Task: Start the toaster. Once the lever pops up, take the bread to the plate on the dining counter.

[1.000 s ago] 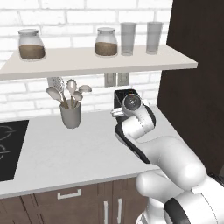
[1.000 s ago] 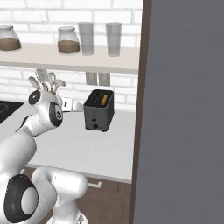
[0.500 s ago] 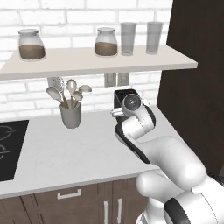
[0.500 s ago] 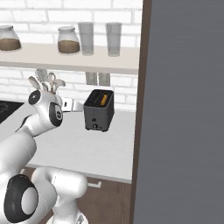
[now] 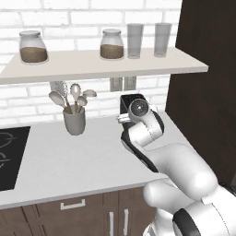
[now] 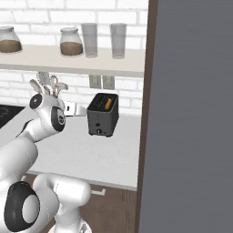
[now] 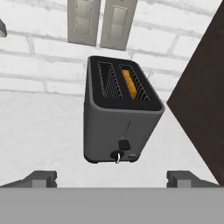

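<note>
Standing on the white bench (image 6: 86,150) against the brick wall, the toaster (image 6: 103,114) sat below the two wall sockets (image 7: 102,24) and beside the dark cabinet side (image 5: 203,92). The claw (image 7: 111,178) hung released, jaws spread wide, just in front of the toaster's knob face, gripping nothing. The bread (image 7: 128,80) sat low in the toaster's right slot. The knob (image 7: 117,155) was low on the front.

Kitchen, hob (image 5: 9,156), utensil cup (image 5: 74,121), jar shelf (image 5: 92,64)
</note>
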Tool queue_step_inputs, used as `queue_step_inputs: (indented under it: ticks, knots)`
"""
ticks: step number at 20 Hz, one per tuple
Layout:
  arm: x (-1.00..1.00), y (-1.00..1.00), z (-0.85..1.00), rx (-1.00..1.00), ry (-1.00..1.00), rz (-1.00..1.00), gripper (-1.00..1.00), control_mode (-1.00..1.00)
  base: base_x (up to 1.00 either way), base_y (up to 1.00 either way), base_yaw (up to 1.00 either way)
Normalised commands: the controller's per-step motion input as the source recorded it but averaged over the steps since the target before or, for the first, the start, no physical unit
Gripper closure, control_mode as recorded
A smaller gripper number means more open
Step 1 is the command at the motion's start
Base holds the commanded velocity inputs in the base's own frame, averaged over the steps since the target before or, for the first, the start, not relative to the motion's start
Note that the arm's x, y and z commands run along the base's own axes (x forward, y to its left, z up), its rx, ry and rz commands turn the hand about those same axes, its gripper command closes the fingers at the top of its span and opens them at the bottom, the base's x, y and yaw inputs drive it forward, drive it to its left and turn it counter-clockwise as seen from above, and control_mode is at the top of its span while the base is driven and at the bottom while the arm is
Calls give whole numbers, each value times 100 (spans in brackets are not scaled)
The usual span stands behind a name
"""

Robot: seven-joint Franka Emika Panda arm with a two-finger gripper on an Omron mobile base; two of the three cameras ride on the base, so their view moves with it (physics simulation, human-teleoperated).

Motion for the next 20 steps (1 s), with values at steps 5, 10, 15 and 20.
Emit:
queue_step_inputs:
  ticks: [5, 10, 15, 20]
  knots:
    - [0, 0, 0, 0, 0, 0, -100, -100, 0, 0, 0]
    - [0, 0, 0, 0, 0, 0, -100, -100, 0, 0, 0]
    - [0, 0, 0, 0, 0, 0, -100, -100, 0, 0, 0]
    - [0, 0, 0, 0, 0, 0, -100, -100, 0, 0, 0]
